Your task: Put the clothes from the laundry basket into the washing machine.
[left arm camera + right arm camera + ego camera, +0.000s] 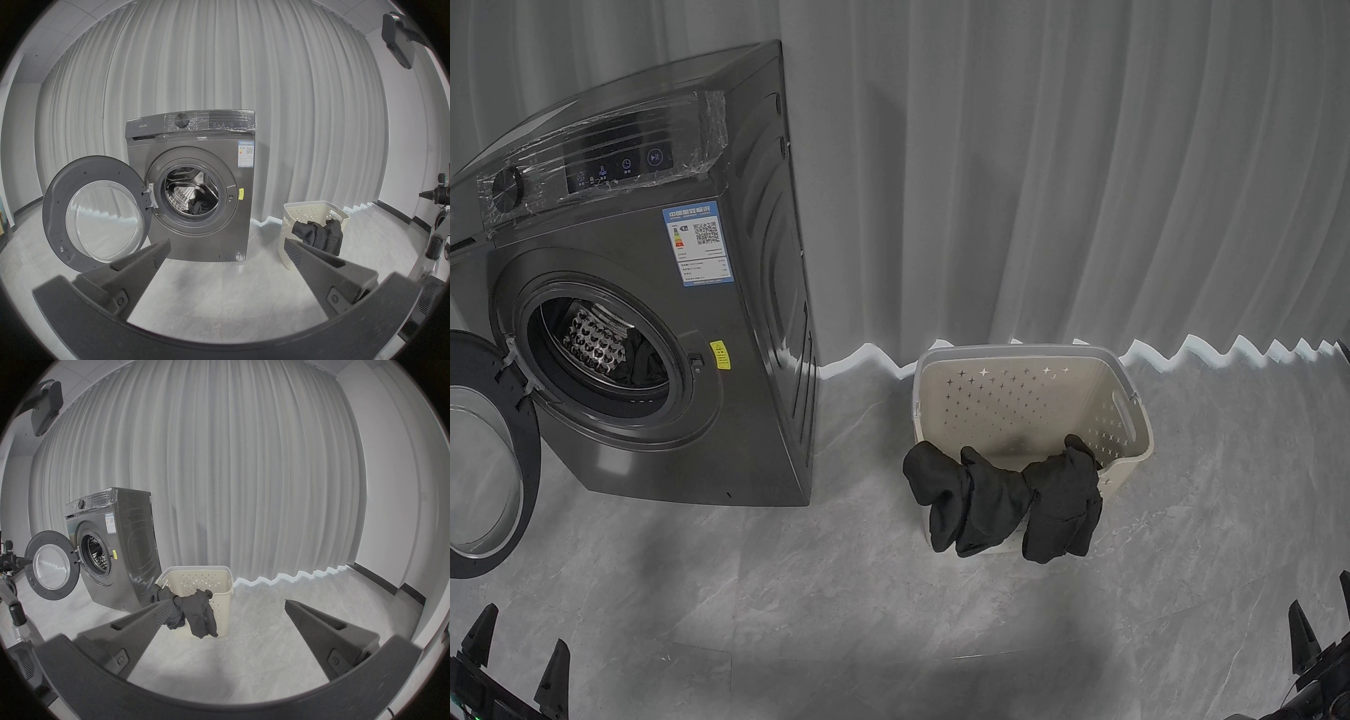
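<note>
Grey front-load washing machine (pixel 684 441) stands on the floor (pixel 825 581) at 10 o'clock in the head view. Its round door (pixel 483 478) is swung wide open, hinged on the 9 o'clock side of the opening. The drum (pixel 591 342) is exposed. 1 dark garment (pixel 649 361) lies inside, toward the 3 o'clock side of the drum mouth. The left wrist view shows it low in the drum (pixel 199 206).

Cream laundry basket (pixel 1022 354) sits at 4 o'clock, upright on the floor. It is near the machine's 3 o'clock side with a gap between them, not touching. It has perforated walls and a handle cutout on the 3 o'clock wall. The dark clothes (pixel 1003 502) are draped over the basket's 6 o'clock rim. They hang mostly outside, down the front wall, with the ends close to the floor. Cannot tell how many pieces.

The left tool (pixel 523 630) is at 7 o'clock, low at the frame edge. Its fingers are spread apart and hold nothing, and it is well apart from the machine and door. Its wrist view (pixel 226 243) looks across the floor at the open machine.

The right tool (pixel 1322 600) is at 4 o'clock at the frame edge. Its fingers are also spread and hold nothing, and it is well apart from the basket. Its wrist view (pixel 228 603) faces the basket and the hanging clothes.

A pale pleated curtain (pixel 1059 169) runs behind everything at 12 o'clock.
</note>
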### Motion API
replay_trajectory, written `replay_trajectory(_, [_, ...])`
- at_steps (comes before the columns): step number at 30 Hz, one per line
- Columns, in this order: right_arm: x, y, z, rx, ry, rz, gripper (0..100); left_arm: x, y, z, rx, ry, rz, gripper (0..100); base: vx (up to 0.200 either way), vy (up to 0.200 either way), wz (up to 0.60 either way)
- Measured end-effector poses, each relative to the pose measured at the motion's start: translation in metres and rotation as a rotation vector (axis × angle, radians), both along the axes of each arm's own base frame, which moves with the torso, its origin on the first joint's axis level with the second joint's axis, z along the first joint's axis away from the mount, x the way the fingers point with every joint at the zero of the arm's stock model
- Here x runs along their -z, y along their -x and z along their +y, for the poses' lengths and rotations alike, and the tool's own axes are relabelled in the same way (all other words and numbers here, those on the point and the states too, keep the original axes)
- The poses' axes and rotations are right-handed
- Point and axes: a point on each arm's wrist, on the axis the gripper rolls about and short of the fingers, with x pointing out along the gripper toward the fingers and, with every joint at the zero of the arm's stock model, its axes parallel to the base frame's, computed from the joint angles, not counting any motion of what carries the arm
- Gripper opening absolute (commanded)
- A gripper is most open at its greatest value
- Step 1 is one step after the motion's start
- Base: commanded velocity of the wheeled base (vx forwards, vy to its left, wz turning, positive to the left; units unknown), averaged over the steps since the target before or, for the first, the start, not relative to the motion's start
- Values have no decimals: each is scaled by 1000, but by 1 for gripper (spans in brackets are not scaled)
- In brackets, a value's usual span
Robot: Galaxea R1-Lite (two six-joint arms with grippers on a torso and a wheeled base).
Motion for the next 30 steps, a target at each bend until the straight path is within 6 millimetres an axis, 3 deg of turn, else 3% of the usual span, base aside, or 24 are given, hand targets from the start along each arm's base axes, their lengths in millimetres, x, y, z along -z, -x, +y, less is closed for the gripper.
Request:
replay_trajectory(4, [0,0,0,7,-7,-1,100,0,0,0,0,0,0,100,0,-200,0])
replay_trajectory(13, [-3,0,0,2,5,-27,100,0,0,0,0,0,0,100,0,0,0])
replay_trajectory(22, [-44,13,3,-138,13,-91,100,0,0,0,0,0,0,100,0,0,0])
replay_trajectory(30, [-67,-13,8,-385,5,68,100,0,0,0,-1,-1,0,100,0,0,0])
